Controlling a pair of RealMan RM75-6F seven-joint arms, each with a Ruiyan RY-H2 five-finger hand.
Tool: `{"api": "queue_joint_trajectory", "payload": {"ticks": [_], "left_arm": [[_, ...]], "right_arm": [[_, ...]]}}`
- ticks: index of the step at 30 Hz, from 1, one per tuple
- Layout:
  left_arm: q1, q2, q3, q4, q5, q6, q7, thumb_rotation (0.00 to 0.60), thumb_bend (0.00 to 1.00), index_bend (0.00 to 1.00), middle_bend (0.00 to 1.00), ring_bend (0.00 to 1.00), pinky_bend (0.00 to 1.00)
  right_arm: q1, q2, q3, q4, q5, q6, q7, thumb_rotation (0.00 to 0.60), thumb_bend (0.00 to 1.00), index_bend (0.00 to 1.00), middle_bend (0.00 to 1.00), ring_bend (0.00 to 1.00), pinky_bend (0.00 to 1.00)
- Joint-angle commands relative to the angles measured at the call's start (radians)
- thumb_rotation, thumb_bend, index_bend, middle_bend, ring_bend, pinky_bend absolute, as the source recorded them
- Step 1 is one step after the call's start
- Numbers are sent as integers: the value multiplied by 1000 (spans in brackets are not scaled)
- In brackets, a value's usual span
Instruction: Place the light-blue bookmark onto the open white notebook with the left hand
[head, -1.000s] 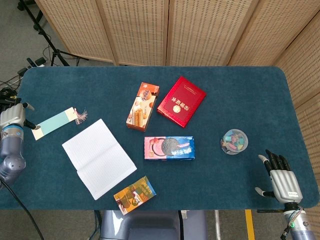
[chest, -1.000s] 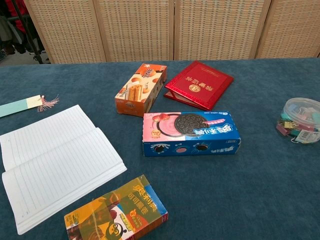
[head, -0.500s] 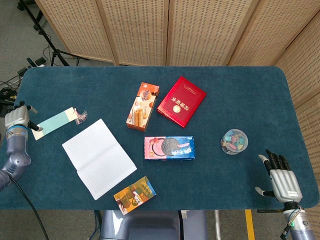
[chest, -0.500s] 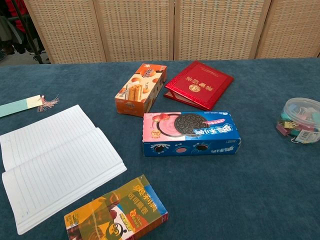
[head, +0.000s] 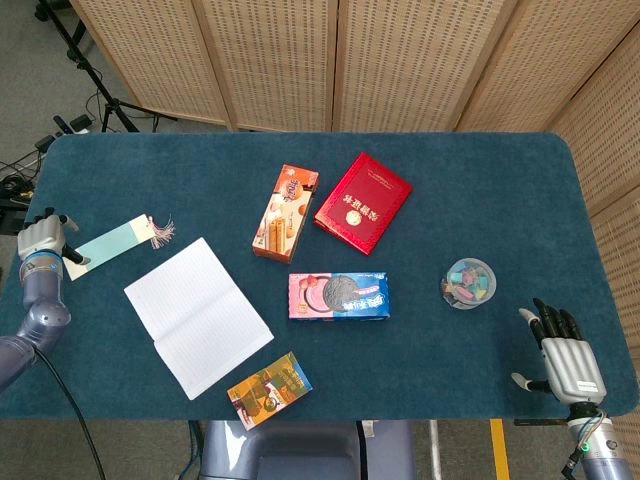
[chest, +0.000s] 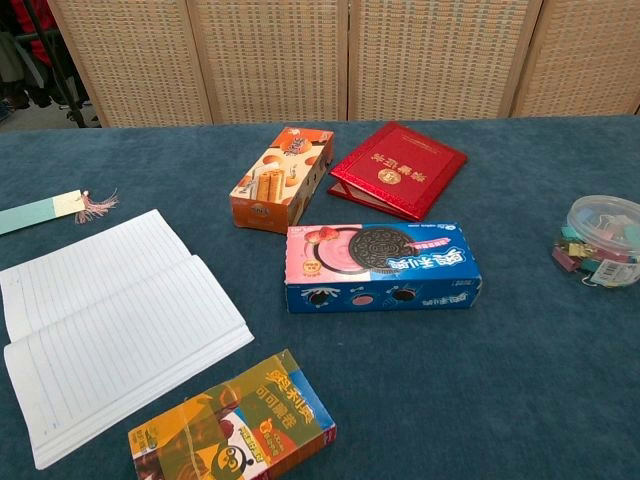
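**A:** Head view first. What's different?

**B:** My left hand (head: 40, 240) has crept in along the table edge over the last second and now sits right at the pale end of the light-blue bookmark (head: 108, 245). The strip itself hasn't budged; it lies flat, running away from the hand, tassel at the far tip. The fingers are loose, not clenched.

**A:** And the target?

**B:** The open white notebook (head: 197, 315) is just beyond the bookmark, toward the table's middle. So I judge I'm lowering my open hand for the grasp, nothing lifted yet. My right hand (head: 563, 358) hangs idle with fingers spread, grasping nothing.

**A:** Chest view?

**B:** No hands there. The bookmark (chest: 40, 211) rests unmoved at the picture's left edge, near the notebook (chest: 110, 310) but not touching it
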Motion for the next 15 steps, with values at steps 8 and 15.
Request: {"api": "queue_joint_trajectory", "payload": {"ticks": [8,15], "left_arm": [[-9,-64,5,91,-25,-26,57,600,142,352,0,0,0],[-5,-77,-6,113,-27,-27,71,600,144,352,0,0,0]], "right_arm": [[5,-3,2,5,9,-10,0,600,105,100,0,0,0],[4,-2,0,5,5,-8,2,600,105,100,0,0,0]]}}
